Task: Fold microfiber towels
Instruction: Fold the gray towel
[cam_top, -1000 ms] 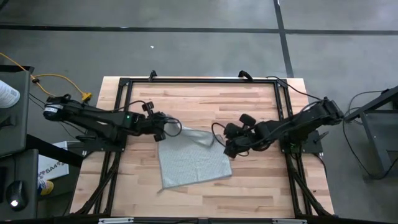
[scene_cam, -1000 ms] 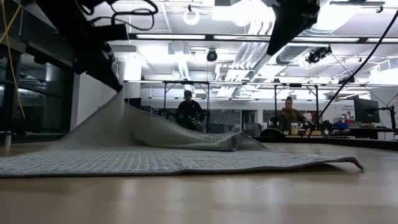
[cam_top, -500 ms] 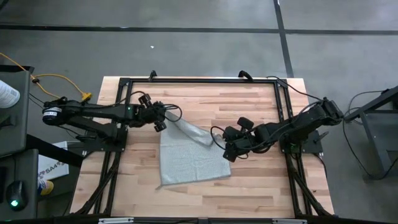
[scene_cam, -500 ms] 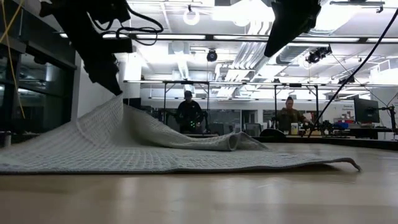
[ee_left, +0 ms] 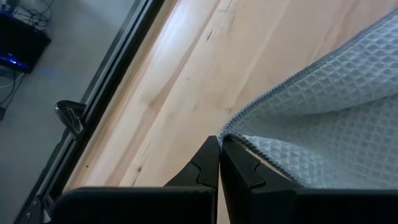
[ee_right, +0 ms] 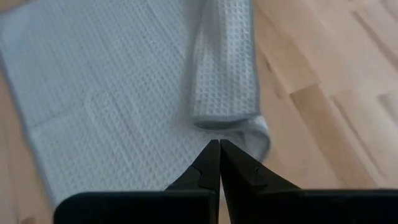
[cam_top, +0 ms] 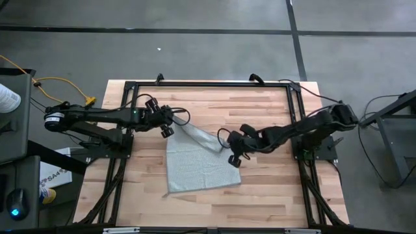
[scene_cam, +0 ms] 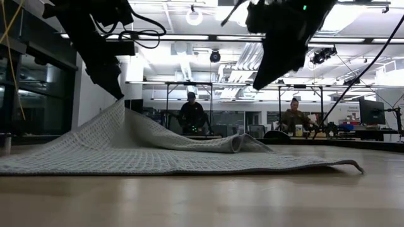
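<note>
The table (cam_top: 273, 188) carries the microfiber towel (cam_top: 195, 170) near its middle, mostly flat, its far edge rolled over. My left gripper (cam_top: 170, 125) pinches the far left corner and holds it raised — fingers clamped on the fabric. My right gripper (cam_top: 233, 160) hovers closed and empty by the rolled right corner. To fold cleanly I'd judge the right must open and take that corner — then both travel level toward the near edge.

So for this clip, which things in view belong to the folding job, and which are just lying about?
Job:
- grey-blue towel, one corner lifted
- left tool, shut on that corner
- right tool, shut, over the towel's rolled edge, holding nothing

Lying about:
- yellow cable
- black table frame
- people in the room behind
</note>
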### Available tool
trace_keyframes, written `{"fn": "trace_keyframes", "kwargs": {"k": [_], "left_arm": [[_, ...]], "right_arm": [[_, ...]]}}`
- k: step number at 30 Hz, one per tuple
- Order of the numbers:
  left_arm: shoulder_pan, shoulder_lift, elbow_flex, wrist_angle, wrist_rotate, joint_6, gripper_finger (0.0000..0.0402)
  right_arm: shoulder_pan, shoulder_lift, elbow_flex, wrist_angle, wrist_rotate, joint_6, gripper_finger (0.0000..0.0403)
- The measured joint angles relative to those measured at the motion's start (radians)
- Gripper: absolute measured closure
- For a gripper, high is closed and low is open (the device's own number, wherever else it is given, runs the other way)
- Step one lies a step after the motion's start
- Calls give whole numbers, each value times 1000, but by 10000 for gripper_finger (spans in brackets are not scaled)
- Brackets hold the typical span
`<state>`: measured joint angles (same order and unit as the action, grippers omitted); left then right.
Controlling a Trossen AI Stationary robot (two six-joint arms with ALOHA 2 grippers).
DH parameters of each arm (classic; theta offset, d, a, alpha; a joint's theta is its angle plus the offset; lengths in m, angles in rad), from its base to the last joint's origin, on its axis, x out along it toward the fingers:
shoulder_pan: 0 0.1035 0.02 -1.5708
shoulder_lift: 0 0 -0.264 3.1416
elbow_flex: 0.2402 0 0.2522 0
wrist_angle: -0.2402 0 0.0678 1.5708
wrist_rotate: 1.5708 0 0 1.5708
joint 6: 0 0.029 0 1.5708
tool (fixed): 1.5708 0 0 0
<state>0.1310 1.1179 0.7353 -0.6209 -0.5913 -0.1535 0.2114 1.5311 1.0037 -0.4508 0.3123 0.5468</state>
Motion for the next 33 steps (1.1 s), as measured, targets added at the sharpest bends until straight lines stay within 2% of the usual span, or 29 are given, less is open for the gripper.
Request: {"fn": "trace_keyframes", "kwargs": {"k": [8, 13, 17, 24, 26, 33], "left_arm": [[0, 0, 0, 1, 5, 0, 401], [0, 0, 0, 14, 30, 0, 401], [0, 0, 0, 27, 38, 0, 401], [0, 0, 0, 27, 40, 0, 401], [0, 0, 0, 26, 40, 0, 401], [0, 0, 0, 27, 55, 0, 401]], "right_arm": [[-120, 0, -143, 236, -92, -24, 401], [-201, 0, -196, 363, -238, -41, 391], [-239, 15, -204, 399, -269, -54, 361], [-271, 62, -207, 416, -319, -50, 285], [-271, 93, -199, 473, -318, -50, 268], [-276, 130, -205, 488, -337, -41, 238]]}}
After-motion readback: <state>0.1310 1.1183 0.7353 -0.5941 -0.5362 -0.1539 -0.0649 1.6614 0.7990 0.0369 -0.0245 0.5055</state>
